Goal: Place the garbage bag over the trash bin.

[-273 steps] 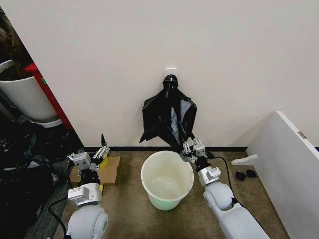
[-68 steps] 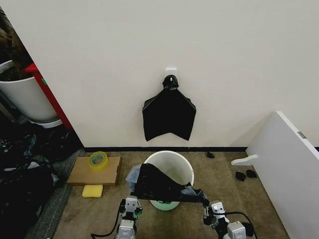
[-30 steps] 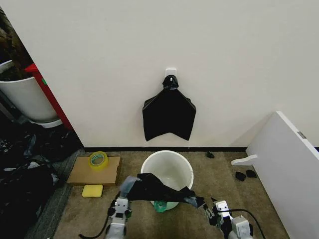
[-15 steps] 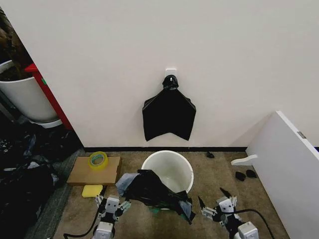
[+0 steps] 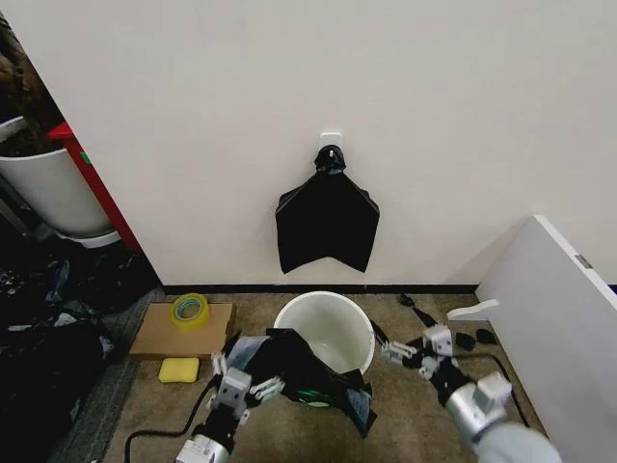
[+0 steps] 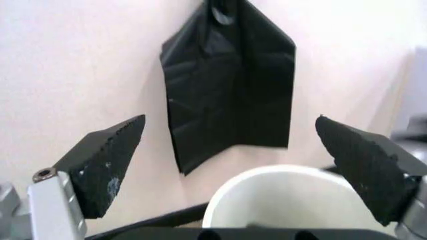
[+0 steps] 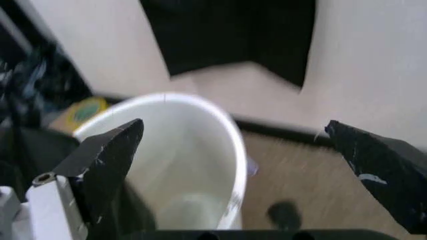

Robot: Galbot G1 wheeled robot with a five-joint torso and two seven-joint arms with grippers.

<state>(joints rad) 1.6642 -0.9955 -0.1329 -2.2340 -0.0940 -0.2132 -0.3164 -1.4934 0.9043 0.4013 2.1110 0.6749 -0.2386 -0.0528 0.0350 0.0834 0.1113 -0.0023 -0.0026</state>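
The trash bin, a cream-white bucket, stands on the carpet by the wall. The garbage bag, crumpled black plastic, hangs over the bin's near-left rim and sags to the floor in front. My left gripper is open at the bag's left edge; in the left wrist view its fingers stand wide apart with nothing between them, facing the bin's rim. My right gripper is open just right of the bin. The right wrist view shows its spread fingers and the bin.
A flat black bundle hangs from a wall hook above the bin. A yellow tape roll lies on cardboard, with a yellow sponge beside it. A large white pot and dark clutter are at left, a white board at right.
Both grippers have let go of the bag, which slumped from its stretched hold onto the bin's near-left rim. The right gripper moved beside the bin. The left moved to the bag's edge.
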